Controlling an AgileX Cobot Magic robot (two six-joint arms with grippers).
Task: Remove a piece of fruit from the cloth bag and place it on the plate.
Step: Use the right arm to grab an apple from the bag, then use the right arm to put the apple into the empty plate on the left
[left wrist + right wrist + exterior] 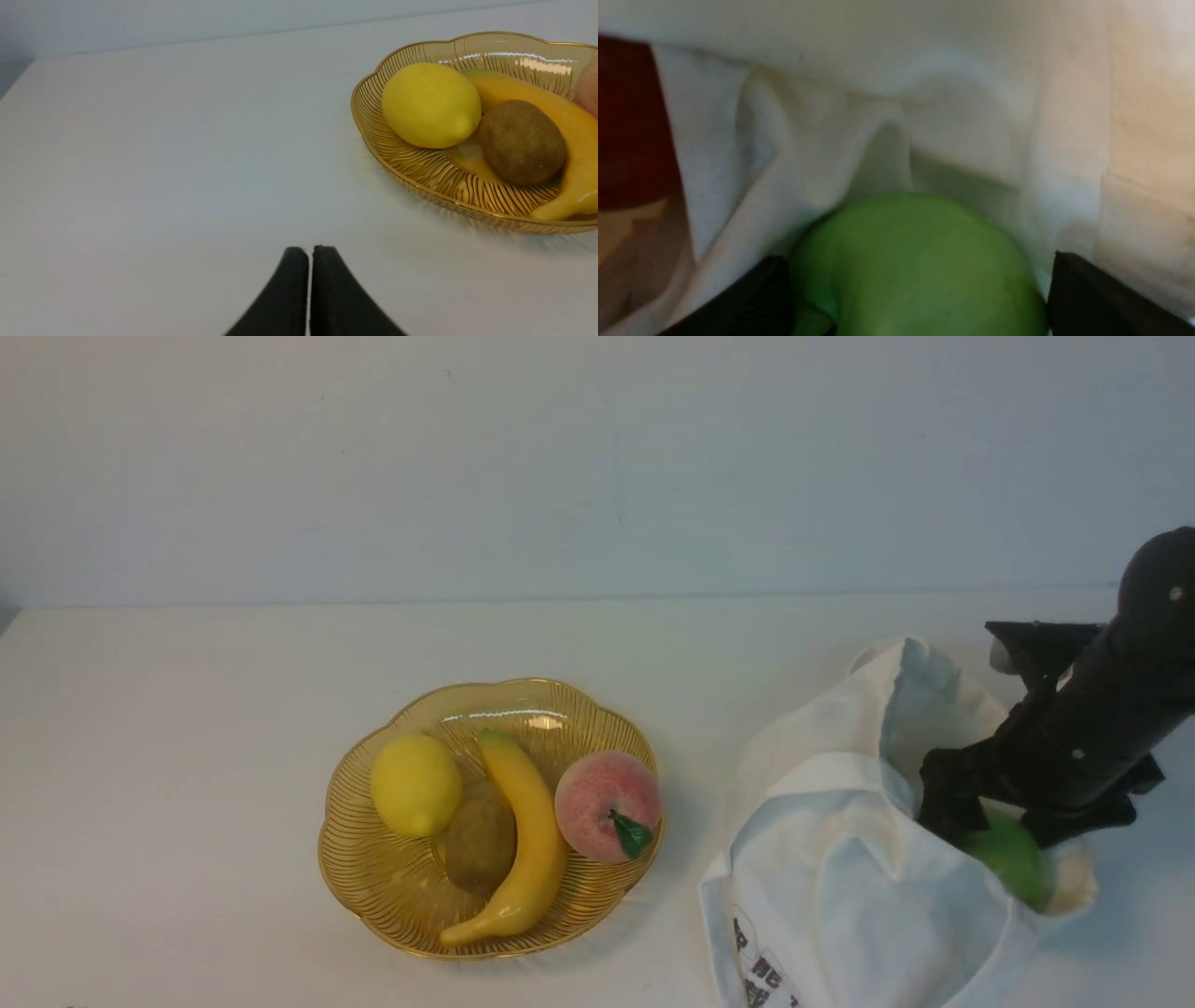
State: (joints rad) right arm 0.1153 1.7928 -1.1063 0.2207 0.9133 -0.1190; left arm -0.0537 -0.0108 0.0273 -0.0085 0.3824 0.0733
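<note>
Filling the right wrist view, the green apple [915, 242] sits low inside the cloth bag [840, 859], which lies at the near right of the table [187, 709]. The right gripper [920, 263] reaches in through the bag's mouth with its jaws spread wide, one finger on each side of the apple. It is not clamped, as a sliver of cloth shows between the fruit and one finger.

To grasp well, I judge the fingers should sink a little deeper so they meet the apple at its widest. They should stay clear of the loose folds beyond it and then close firmly, since glossy round skin may slip. A straight lift through the opening should keep the fabric from snagging.

Well to the left, the amber plate [373, 887] holds a lemon [415, 784], kiwi [481, 840], banana [527, 849] and peach [607, 803], with bare room at its near-left. The left gripper [309, 280], closed and empty, hovers over the table near the plate.
</note>
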